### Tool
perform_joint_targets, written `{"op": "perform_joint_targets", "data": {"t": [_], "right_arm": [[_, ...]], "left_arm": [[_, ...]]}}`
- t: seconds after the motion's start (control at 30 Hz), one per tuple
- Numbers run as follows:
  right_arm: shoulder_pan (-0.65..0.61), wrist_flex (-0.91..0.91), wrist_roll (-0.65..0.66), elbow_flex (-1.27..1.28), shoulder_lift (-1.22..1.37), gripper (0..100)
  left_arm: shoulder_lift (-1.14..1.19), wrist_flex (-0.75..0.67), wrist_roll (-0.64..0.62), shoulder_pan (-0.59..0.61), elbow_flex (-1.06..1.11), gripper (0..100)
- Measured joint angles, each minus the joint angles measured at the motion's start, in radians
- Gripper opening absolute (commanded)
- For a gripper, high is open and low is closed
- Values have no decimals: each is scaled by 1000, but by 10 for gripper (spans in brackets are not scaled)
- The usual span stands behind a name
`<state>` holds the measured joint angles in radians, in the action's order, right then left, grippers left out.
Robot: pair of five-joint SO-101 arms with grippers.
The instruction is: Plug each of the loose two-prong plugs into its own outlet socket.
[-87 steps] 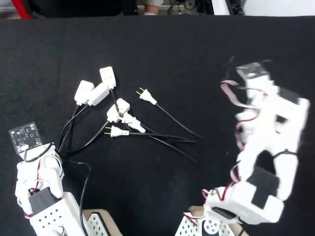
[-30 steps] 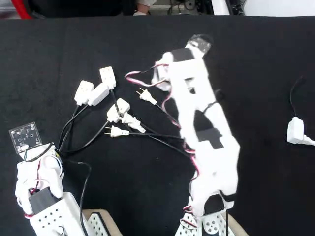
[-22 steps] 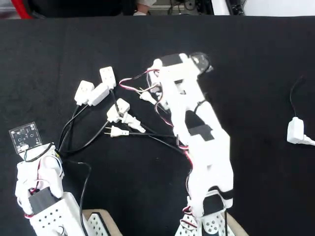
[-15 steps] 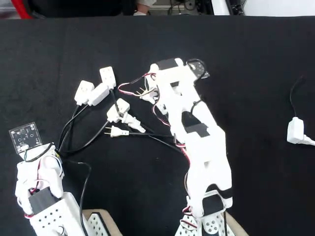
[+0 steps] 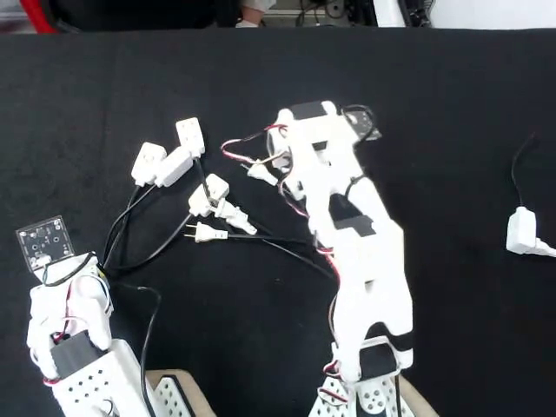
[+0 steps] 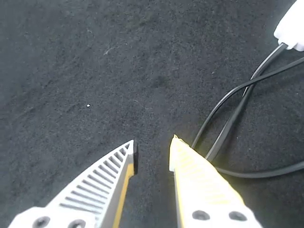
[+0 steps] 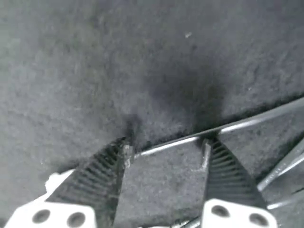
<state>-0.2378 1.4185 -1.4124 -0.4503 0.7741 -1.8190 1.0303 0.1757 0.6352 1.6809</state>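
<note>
We see a table covered in matte black cloth (image 5: pixel 452 104), its nap fuzzy and lint-specked in the wrist views. The white plastic right arm (image 5: pixel 365 261) stretches from the bottom centre up toward the middle of the high view. Its boxy end sits just beside a loose plug (image 5: pixel 258 173), a small white moulded body on a thin black cord.

The right gripper (image 7: pixel 165 151) has its jaws partly open. The ribbed, wedge-shaped fingers press down near the cloth, and a glossy black cable (image 7: pixel 247 122) runs across from one tip to the other, gripped by neither.

Left of centre in the high view lies a second plug (image 5: pixel 205 231), with its two metal prongs pointing left. Just above it a third plug (image 5: pixel 234 214) rests against a small white block (image 5: pixel 207 195); we cannot tell whether it is seated. In the upper left, the rectangular white sockets (image 5: pixel 189 135) cluster, and black cords curve down from them. One more white socket block (image 5: pixel 521 230) lies alone at the right edge.

The left arm (image 5: pixel 69 321) is folded at the lower left, beside a small square dotted plate (image 5: pixel 42 241). The left gripper (image 6: pixel 153 146) hovers over bare cloth with its jaws slightly apart and nothing between them. Its fingers are pointed and ridged, one of them yellow-tinted. Looping black cords (image 6: pixel 232 114) lie near it, running to a rounded white body (image 6: pixel 292 23).
</note>
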Motion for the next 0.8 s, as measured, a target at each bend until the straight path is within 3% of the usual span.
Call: {"op": "perform_joint_targets", "data": {"t": [0.37,0.5,0.57,0.8], "right_arm": [[5,2,12,0,6,211],[5,6,115,0,6,9],[5,9,172,3,9,40],[44,41,354,3,11,11]], "left_arm": [[0,0,0,0,0,134],[0,0,0,0,0,134],[0,0,0,0,0,134],[0,0,0,0,0,134]]}}
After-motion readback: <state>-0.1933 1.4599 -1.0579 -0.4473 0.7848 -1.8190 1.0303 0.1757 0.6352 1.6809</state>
